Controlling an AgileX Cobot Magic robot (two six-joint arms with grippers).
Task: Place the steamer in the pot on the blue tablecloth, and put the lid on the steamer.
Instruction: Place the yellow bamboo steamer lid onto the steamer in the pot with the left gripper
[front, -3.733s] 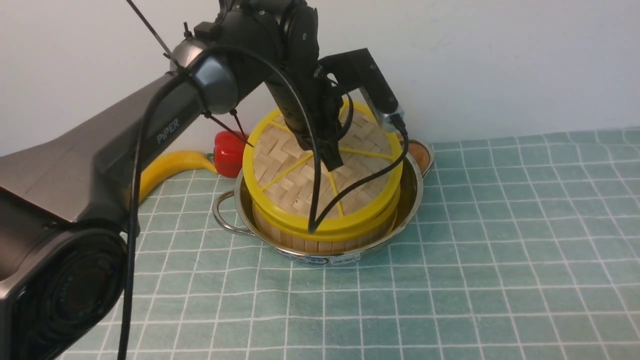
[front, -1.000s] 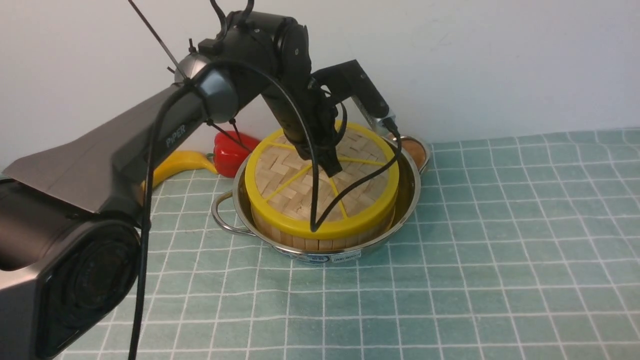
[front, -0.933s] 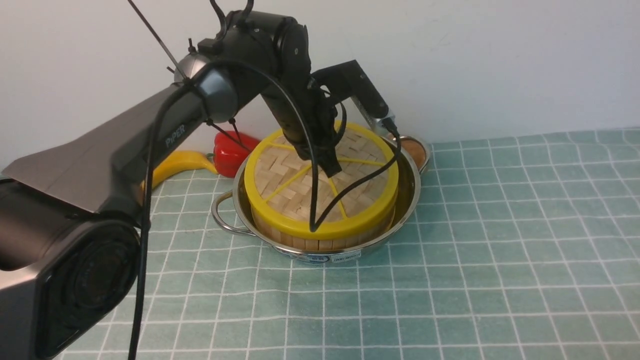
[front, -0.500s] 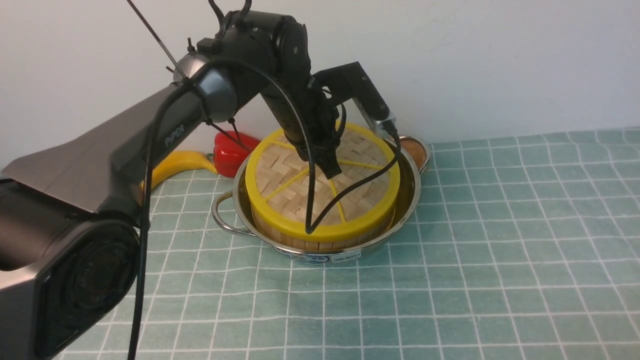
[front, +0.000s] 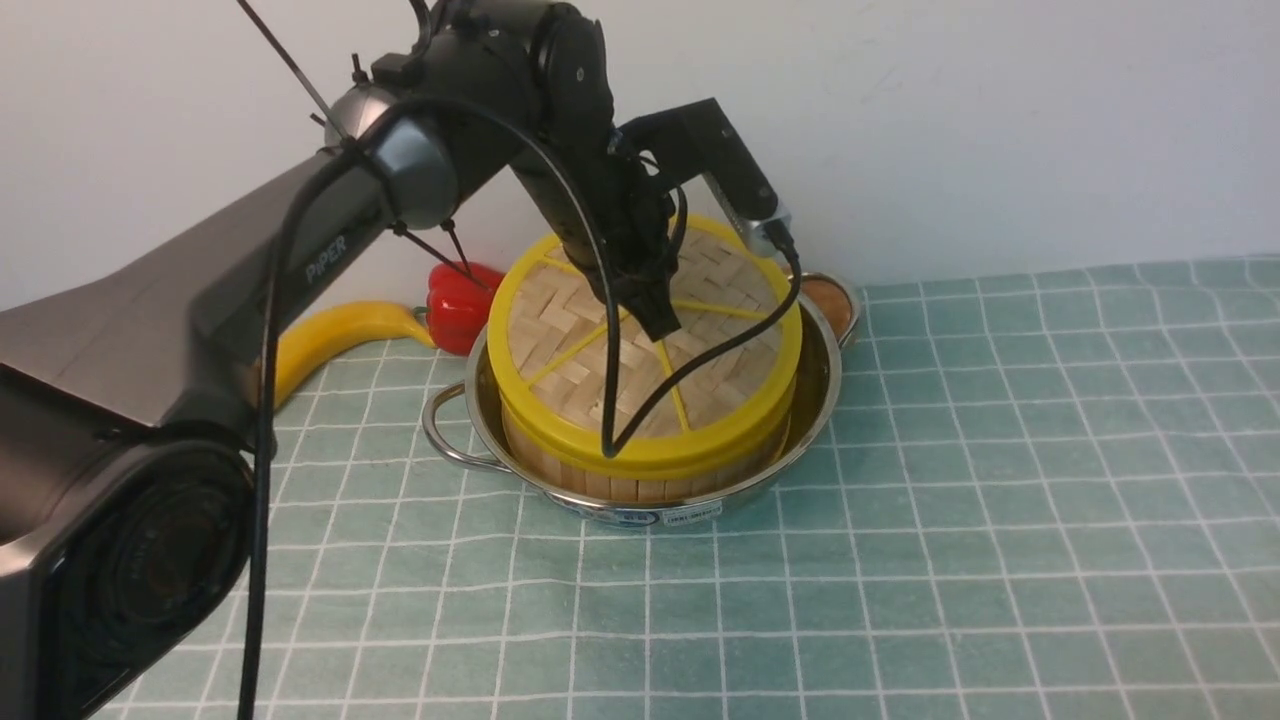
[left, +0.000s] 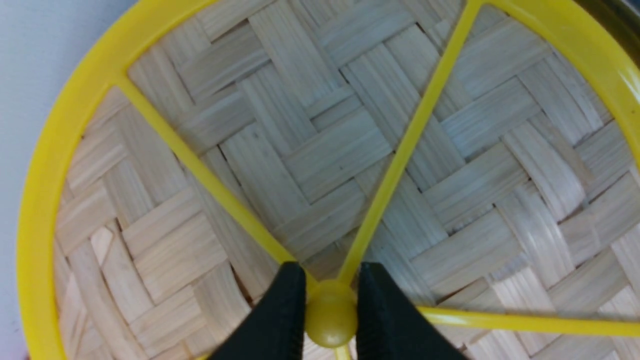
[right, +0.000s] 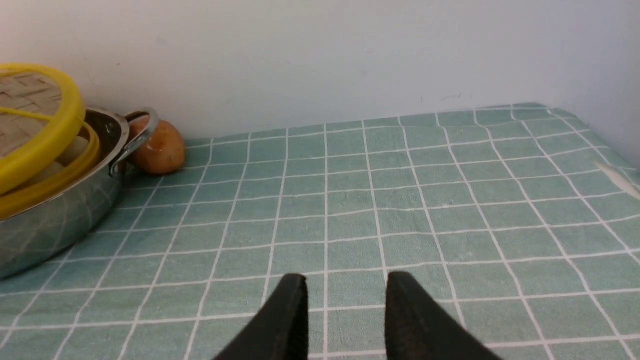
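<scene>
The steamer (front: 640, 487) sits inside the pot (front: 818, 415) on the blue tablecloth (front: 950, 500). Over it is the lid (front: 735, 372), tilted: its far edge stands up off the steamer's rim while its near edge rests on it. My left gripper (front: 655, 325) is shut on the yellow knob (left: 331, 320) at the lid's centre, one black finger on each side. The right wrist view shows a gap between the lid (right: 40, 135) and the steamer's rim (right: 50, 187). My right gripper (right: 345, 280) is held level, open and holds nothing, well above table height to the right of the pot (right: 60, 215).
A red pepper (front: 455, 300) and a yellow banana (front: 340, 335) lie behind the pot on its left. A brown potato (front: 835, 305) rests by the pot's far right handle (right: 135, 137). A white wall rises just behind.
The left gripper has risen a little with the lid's knob. The lid, flat on the steamer a second ago, now tilts with its far edge lifted.
</scene>
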